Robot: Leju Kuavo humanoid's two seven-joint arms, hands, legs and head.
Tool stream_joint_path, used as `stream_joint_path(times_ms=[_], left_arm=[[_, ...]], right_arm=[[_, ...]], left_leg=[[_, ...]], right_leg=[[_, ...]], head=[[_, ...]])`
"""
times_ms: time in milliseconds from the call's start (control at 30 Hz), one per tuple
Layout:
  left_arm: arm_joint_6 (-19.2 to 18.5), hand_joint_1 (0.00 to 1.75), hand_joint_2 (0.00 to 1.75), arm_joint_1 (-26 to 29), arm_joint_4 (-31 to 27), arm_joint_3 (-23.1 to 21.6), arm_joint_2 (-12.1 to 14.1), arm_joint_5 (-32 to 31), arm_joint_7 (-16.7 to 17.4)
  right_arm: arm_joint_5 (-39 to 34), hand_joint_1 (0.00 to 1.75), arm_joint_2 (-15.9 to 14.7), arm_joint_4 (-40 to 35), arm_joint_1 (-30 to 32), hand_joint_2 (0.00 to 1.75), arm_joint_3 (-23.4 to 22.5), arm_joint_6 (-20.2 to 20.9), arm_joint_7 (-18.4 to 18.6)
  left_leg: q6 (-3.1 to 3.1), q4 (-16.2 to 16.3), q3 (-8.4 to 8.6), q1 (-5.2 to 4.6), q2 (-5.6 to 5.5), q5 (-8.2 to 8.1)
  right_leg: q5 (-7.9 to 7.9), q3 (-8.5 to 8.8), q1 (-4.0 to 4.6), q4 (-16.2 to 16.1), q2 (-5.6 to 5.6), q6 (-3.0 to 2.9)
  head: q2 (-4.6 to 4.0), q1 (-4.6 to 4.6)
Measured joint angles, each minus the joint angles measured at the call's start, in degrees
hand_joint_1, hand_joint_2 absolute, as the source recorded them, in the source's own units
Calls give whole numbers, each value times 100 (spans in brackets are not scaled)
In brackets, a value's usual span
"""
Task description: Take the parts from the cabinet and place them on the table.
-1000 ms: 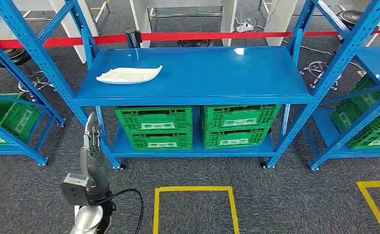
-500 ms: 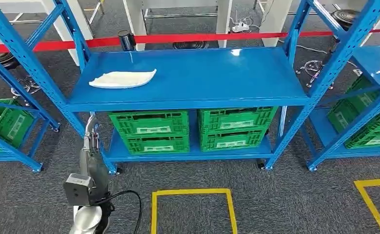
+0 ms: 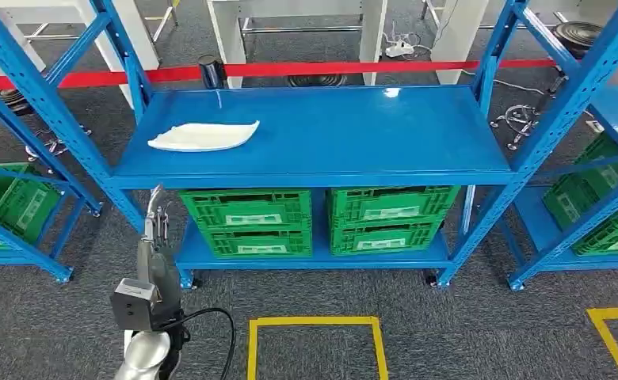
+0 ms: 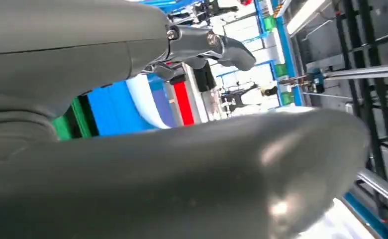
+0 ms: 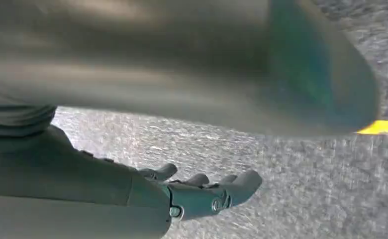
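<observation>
Left hand point(image 3: 157, 237) raised, fingers straight, empty; right hand point(image 5: 202, 191) open, empty.

One white part point(image 3: 204, 135) on the blue rack's point(image 3: 322, 170) top shelf. Four green crates below it, in two stacks of two: left stack point(image 3: 247, 222), right stack point(image 3: 386, 218). More green crates in the side racks, partly cut off: one at far left point(image 3: 9, 203), at least two at far right point(image 3: 607, 207). Two robot hands: left hand point(image 3: 156, 237), right hand point(image 5: 202, 191). One red barrier tape point(image 3: 306, 69). Three yellow floor squares, partly cut off.
</observation>
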Motion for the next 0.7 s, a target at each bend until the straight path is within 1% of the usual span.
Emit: stream_joint_path(times_ms=[33, 67, 100, 133, 167, 200, 233, 267, 300, 333, 367, 400, 433, 467, 533, 567, 600, 633, 667, 700], left_arm=[[0, 0, 0, 1, 0, 0, 0, 0, 0], [0, 0, 0, 3, -4, 0, 2, 2, 0], [0, 0, 0, 0, -4, 0, 2, 0, -2], [0, 0, 0, 1, -4, 0, 2, 0, -6], [0, 0, 0, 11, 2, 0, 4, 2, -4], [0, 0, 0, 22, 9, 0, 4, 2, -4], [0, 0, 0, 26, 17, 0, 2, 2, -4], [0, 0, 0, 26, 24, 0, 2, 2, -4], [0, 0, 0, 23, 33, 0, 4, 4, -4], [0, 0, 0, 17, 37, 0, 7, 7, -4], [2, 0, 0, 11, 39, 0, 7, 11, -4], [7, 0, 0, 3, 39, 0, 7, 26, -4], [15, 0, 0, -2, 48, 0, 4, 50, 4], [24, 0, 0, 0, 52, 0, -4, 63, 4], [63, 0, 0, 13, 52, 7, -13, 107, 2], [70, 0, 0, 13, 48, 9, -22, 116, 0], [70, 0, 0, 14, 50, 11, -50, 116, -2], [70, 0, 0, 9, 52, 11, -68, 116, -4], [70, 0, 0, 6, 63, 11, -87, 116, -2], [61, 0, 0, 5, 83, 11, -98, 116, -2]], right_arm=[[0, 0, 0, 0, 0, 0, 0, 4, 0], [0, 0, 2, 0, 0, 0, 0, 11, 2], [0, 0, 2, 0, 4, 0, 0, 13, 0], [-2, 0, 2, 0, 4, 0, 0, 15, 0], [-2, 0, 2, 0, 3, 0, 0, 20, 0], [-2, 0, 2, 0, 3, 0, 0, 31, 0], [-2, 0, 2, 0, 6, 0, 0, 31, 0], [-2, 0, 2, 0, 12, 0, -2, 31, -2], [0, 0, 2, 0, 17, 0, -2, 46, -13], [7, 0, 2, 0, 17, 0, 0, 70, -26], [31, 0, 4, 0, 16, 0, -2, 94, -33], [70, 0, 15, 2, 15, 0, 0, 144, -7], [96, 0, 17, 7, 4, 0, -2, 155, 40], [140, 0, 17, 7, 1, 0, 0, 155, 101], [245, 0, 17, 7, 10, 0, 2, 153, 190], [243, 0, 13, 5, 3, 0, 2, 131, 186], [228, 0, 9, 7, 3, 0, 2, 99, 160], [201, 0, 9, 7, -2, 0, 2, 72, 140], [170, 0, 9, 7, -11, 0, 2, 46, 140], [149, 0, -9, 7, -5, 0, 2, 28, 131]], left_leg=[[-41, -17, 17, 10, 2, -12], [-78, 16, 36, 23, 4, -38], [-107, 185, -27, 27, 11, -116], [-133, 537, -203, 31, 15, -303], [-152, 1005, -453, 34, 15, -514], [-164, 1493, -737, 33, 15, -691], [-166, 1839, -972, 34, 15, -744], [-157, 1863, -1047, 33, 15, -640], [-131, 1617, -985, 31, 14, -397], [-93, 1187, -823, 24, 14, -97], [-39, 662, -604, 6, 14, 205], [37, 188, -420, -23, 15, 411], [53, 92, -380, -53, 29, 343], [50, 90, -387, -57, 32, 346], [100, 81, -389, -84, 17, 332], [142, -1, -326, -39, 5, 366], [159, -63, -268, -10, 13, 397], [184, -84, -247, 0, 18, 390], [200, -83, -242, 4, 22, 381], [209, -78, -242, 3, 27, 373]], right_leg=[[-7, 4, 8, -6, 1, -46], [1, 35, -28, -37, 0, -93], [-21, 69, -28, -41, -2, -127], [-35, 98, -27, -43, -8, -149], [-53, 120, -23, -43, -10, -173], [-76, 139, -16, -42, -11, -183], [-98, 160, -9, -41, -10, -188], [-121, 189, -5, -41, -3, -191], [-148, 228, 2, -42, 6, -188], [-174, 275, 11, -42, 14, -184], [-202, 323, 18, -44, 16, -178], [-229, 349, 18, -49, 16, -165], [-267, 354, 53, -32, 21, -115], [-276, 350, 37, -44, 17, -88], [-276, 382, 12, -97, 1, -19], [-293, 415, 50, -108, -4, 28], [-311, 415, 31, -28, -7, 48], [-467, 292, 32, 208, -4, 65], [-674, 56, 22, 636, -4, 87], [-846, -184, 15, 1054, -5, 104]], head=[[0, 2], [0, 0], [0, -24], [0, -57], [0, -66], [0, -68], [0, -74], [0, -77], [0, -83], [0, -94], [0, -105], [0, -111], [0, -103], [0, -107], [2, -109], [0, -107], [0, -107], [0, -65], [0, -35], [0, -22]])
